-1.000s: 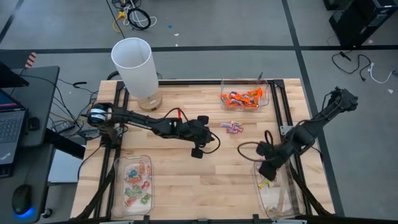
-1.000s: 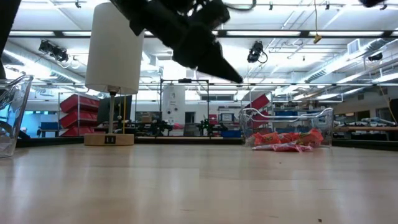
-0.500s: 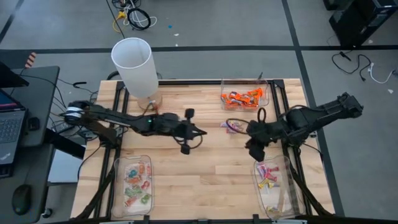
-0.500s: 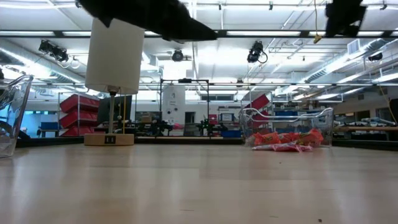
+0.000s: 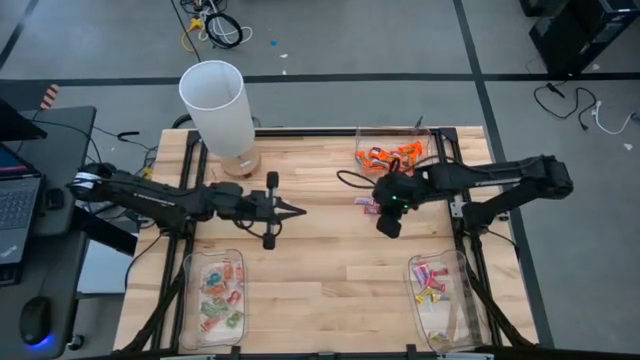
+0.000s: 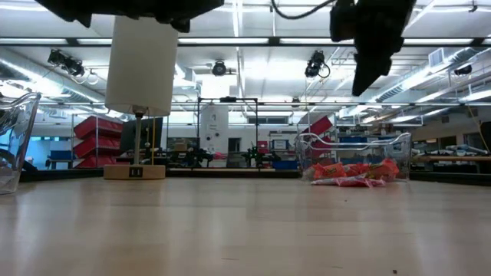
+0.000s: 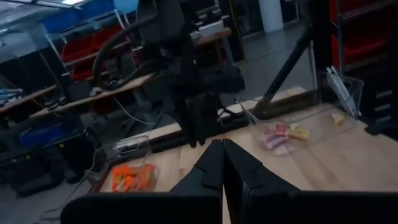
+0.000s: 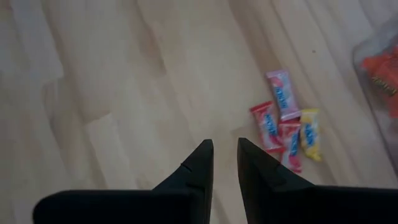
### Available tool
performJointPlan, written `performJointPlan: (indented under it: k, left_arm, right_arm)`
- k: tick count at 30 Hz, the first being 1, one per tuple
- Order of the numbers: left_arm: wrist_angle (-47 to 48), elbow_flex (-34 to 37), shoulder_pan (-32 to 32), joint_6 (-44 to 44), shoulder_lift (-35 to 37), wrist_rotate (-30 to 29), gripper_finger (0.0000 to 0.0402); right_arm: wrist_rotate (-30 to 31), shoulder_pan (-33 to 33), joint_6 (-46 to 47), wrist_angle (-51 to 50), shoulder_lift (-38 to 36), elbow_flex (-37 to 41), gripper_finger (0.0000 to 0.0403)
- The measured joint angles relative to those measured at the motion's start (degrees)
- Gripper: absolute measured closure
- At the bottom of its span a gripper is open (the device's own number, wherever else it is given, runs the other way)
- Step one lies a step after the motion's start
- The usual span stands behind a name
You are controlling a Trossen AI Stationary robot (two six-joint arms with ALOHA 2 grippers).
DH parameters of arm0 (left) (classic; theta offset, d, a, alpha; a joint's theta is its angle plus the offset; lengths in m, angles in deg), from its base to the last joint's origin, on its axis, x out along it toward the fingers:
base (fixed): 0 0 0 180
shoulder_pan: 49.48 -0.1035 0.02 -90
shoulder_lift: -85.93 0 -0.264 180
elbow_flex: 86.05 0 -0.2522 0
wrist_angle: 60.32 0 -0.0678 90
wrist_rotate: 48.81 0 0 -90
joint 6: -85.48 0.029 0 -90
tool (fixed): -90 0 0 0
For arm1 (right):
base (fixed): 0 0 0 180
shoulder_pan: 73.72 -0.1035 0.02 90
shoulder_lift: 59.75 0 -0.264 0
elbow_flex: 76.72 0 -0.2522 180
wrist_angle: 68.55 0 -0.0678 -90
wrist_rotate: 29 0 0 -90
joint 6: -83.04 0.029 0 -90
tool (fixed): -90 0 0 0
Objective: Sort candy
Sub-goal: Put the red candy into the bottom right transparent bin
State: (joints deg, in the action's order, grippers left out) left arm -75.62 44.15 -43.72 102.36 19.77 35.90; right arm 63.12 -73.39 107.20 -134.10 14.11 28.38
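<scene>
We count four groups of candy. Orange-wrapped pieces [image 5: 391, 156] fill a clear tray at the table's far edge, heaped loosely; from table height the same heap [image 6: 351, 170] reads as orange-red wrappers behind the clear wall. A small loose cluster [image 5: 366, 203] lies flat on the bare wood just in front of that tray; up close it [image 8: 285, 126] is pink, red and yellow wrappers touching side by side. Pale green-and-pink pieces [image 5: 221, 296] sit scattered in the near left tray. A few pink-and-yellow pieces [image 5: 429, 280] lie at the far end of the near right tray.
</scene>
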Motion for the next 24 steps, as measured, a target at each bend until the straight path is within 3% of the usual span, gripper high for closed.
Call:
performJointPlan:
  k: [6, 11, 16, 24]
  left_arm:
    - [-2.0, 3.9, 0.0, -1.1, 4.3, -0.8, 0.0398]
    - [-8.4, 9.2, 0.0, -1.4, 7.2, -0.8, 0.0398]
    - [-15.1, 15.0, 0.0, -4.2, 9.7, -0.8, 0.0397]
    - [-22.5, 20.0, 0.3, -5.6, 10.7, -0.7, 0.0397]
  right_arm:
    - [1.5, 3.2, -3.6, 0.2, 4.5, -2.8, 0.0344]
    - [5.8, 5.1, 6.1, 0.4, 9.7, -7.4, 0.0343]
    - [5.6, 5.7, 7.3, -0.7, 15.0, -9.8, 0.0343]
    - [3.0, 5.4, -3.1, -2.5, 21.5, -10.3, 0.0343]
